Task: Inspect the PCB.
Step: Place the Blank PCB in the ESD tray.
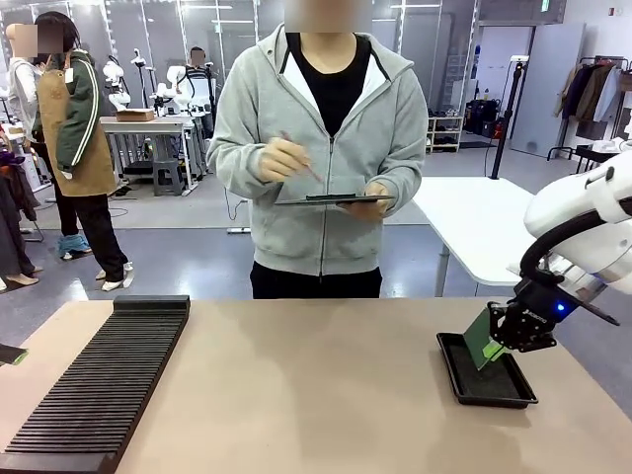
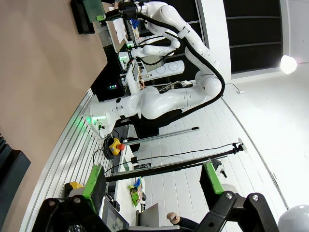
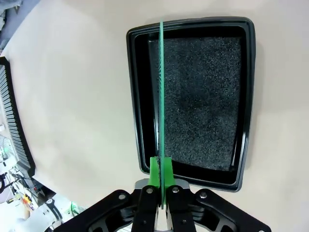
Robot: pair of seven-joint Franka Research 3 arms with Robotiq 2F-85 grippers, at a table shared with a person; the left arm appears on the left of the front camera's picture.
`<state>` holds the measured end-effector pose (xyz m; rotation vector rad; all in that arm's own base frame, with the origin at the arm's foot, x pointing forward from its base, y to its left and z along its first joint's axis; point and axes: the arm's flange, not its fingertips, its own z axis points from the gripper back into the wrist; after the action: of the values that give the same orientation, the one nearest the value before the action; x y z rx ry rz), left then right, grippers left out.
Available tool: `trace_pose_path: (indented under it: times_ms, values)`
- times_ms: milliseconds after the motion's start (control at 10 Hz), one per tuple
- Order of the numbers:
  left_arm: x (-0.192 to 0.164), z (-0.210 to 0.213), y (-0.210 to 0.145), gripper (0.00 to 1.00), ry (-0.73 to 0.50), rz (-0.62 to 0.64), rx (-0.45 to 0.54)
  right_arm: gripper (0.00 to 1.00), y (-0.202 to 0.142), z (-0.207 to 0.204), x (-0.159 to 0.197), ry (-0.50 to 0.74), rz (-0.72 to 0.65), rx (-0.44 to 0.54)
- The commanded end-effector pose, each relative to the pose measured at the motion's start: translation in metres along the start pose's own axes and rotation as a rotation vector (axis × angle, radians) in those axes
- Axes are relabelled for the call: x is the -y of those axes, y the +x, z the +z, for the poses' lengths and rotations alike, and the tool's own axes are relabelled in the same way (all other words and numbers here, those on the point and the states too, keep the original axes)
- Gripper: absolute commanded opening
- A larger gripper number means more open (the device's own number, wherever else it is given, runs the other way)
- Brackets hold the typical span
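The right end effector [image 1: 506,334] is pinching the PCB [image 1: 481,339] by one edge — its green pads [image 3: 160,170] are pressing flat against both faces. The board is hanging tilted over the left part of the shallow black tray [image 1: 464,380], which is sitting on the tan worktop [image 1: 316,385]; from the right wrist view it is showing edge-on as a thin green line above the tray's foam lining. The left end effector [image 2: 152,186] is standing spread wide, gripping nothing. Across the worktop, a person in a grey hoodie is holding a dark tablet [image 1: 331,199] and a stylus — a ridged black rack [image 1: 104,380] is lying at the left.
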<state>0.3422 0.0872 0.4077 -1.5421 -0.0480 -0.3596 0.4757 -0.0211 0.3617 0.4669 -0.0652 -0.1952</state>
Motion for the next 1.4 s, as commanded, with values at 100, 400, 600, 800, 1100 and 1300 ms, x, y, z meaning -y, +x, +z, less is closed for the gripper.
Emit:
trace_pose_path:
  times_ms: [100,400,600,800,1100,1300]
  values:
    - [0.003,0.003,0.003,1.0,0.009,0.017,-0.003,0.03,0.002,-0.022,-0.004,-0.058,-0.018,0.028]
    - [0.003,0.003,0.003,1.0,0.009,0.017,-0.003,0.13,0.0,-0.026,-0.001,-0.046,-0.031,0.031]
    - [0.003,0.003,0.003,1.0,0.009,0.017,-0.003,0.4,-0.004,-0.032,-0.001,-0.061,-0.065,0.048]
    - [0.003,0.003,0.003,1.0,0.009,0.017,-0.003,0.67,-0.01,-0.032,-0.002,-0.11,-0.066,0.097]
    - [0.003,0.003,0.003,1.0,0.009,0.017,-0.003,1.0,-0.018,-0.021,-0.008,-0.193,-0.047,0.064]
    - [0.003,0.003,0.003,1.0,0.009,0.017,-0.003,1.0,-0.024,-0.007,-0.013,-0.245,-0.044,0.078]
